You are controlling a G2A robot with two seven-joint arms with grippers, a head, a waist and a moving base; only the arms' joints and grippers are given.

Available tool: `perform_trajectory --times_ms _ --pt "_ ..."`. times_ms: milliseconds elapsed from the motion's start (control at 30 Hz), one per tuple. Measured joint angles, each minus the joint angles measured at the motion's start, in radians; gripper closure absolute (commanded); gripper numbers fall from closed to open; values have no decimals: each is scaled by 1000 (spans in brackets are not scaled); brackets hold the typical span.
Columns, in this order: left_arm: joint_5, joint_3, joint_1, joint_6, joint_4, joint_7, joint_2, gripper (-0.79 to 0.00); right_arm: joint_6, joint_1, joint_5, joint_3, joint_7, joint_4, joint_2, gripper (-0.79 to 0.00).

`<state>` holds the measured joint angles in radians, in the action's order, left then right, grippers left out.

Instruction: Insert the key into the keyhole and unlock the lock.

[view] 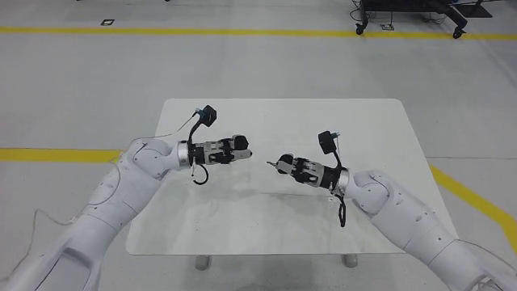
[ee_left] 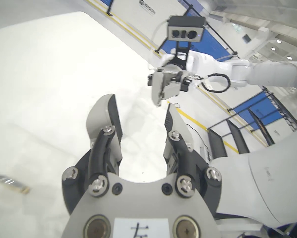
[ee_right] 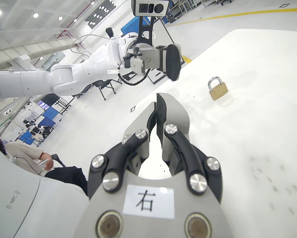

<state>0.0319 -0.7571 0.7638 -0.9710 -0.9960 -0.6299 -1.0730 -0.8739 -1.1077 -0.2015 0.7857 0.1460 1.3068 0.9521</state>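
My left fingers [ee_left: 102, 115] hung spread wide and empty above the surface [view: 363, 129], well inside its edges. The lock [ee_right: 217, 89] lay on its side near them, untouched. Across an open gap, my right fingers [ee_right: 173, 115] were pressed together; whether they gripped the key I couldn't tell.

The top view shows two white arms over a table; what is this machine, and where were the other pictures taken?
It is a two-armed robot at a white table. The top view looks down from above its arms. Each other picture comes from a camera on one wrist, looking along that arm's tool. The left tool is open and empty. The right tool is shut; whether it grips anything is unclear. A brass padlock with a silver shackle lies on the table. The tools face each other above the table.
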Motion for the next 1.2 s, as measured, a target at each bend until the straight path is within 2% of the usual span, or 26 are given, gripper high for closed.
perform_trajectory --times_ms 67,200,300,400,533,600,700,900,1100,1200 --pt "178 -39 17 81 -42 103 12 -785 -1 -33 -27 37 -39 10 -9 0" --pt "632 -93 140 357 -239 319 44 -785 9 -112 -84 120 -115 47 -29 0" --pt "884 -106 223 525 -359 298 66 -785 17 -144 -98 153 -135 66 -35 0" --pt "1021 -108 277 652 -430 238 72 -785 16 -143 -97 152 -135 66 -35 0" --pt "1050 -97 288 725 -428 207 62 -782 16 -143 -97 152 -134 66 -35 0" --pt "1045 -86 282 751 -417 200 53 -570 16 -143 -97 152 -134 66 -35 0" --pt "1033 -72 270 762 -403 196 40 -391 16 -143 -97 152 -134 66 -35 0" --pt "1032 -33 244 791 -360 190 12 -299 16 -143 -97 152 -134 66 -35 0" --pt "1033 1 223 845 -326 181 -18 -135 16 -143 -97 152 -134 66 -35 0" --pt "1047 9 216 870 -311 180 -28 -117 16 -143 -97 152 -134 66 -35 0"
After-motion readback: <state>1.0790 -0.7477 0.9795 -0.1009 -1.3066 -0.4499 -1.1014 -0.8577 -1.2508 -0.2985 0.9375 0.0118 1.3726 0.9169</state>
